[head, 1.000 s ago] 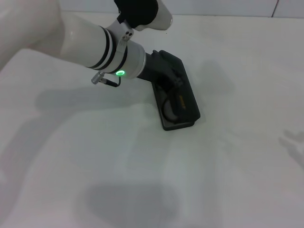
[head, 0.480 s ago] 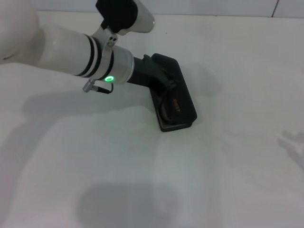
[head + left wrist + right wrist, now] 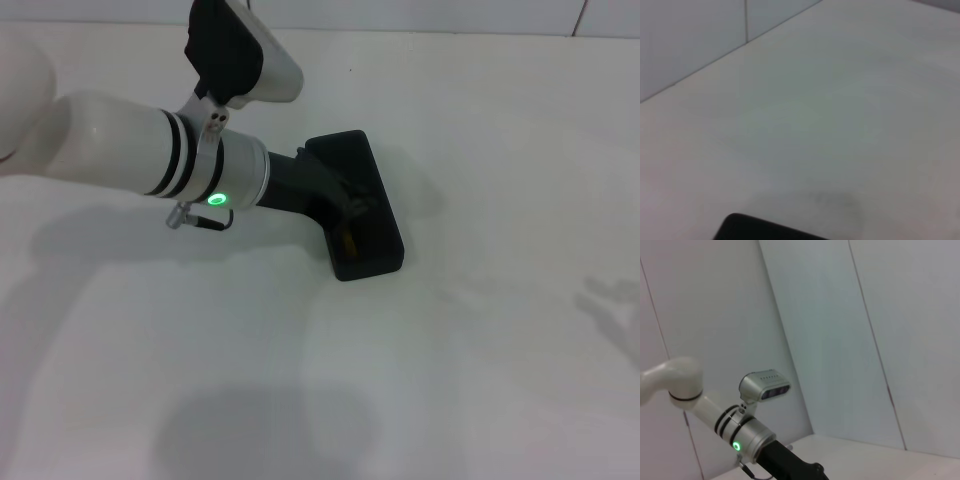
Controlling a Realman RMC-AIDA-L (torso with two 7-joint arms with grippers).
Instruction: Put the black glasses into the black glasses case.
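Black oblong hard-shell glasses case (image 3: pixel 362 205) is lying mid-counter (image 3: pixel 480 380), left gripper (image 3: pixel 335 195) touching its 9 o'clock edge, grip unreadable.

White tabletop (image 3: pixel 480 380), pale panelled wall (image 3: pixel 840 330) behind, dark seam lines across panels

We find the black glasses case (image 3: pixel 360 205) lying on the table (image 3: pixel 480 360) a little past its middle toward the far edge, its length running from far to near. The left gripper (image 3: pixel 335 195) reaches in from the table's left side and sits against the case's left long side, over its top. Behind the far edge of the table stands a wall (image 3: pixel 840 315), and the near half of the table lies before the case.
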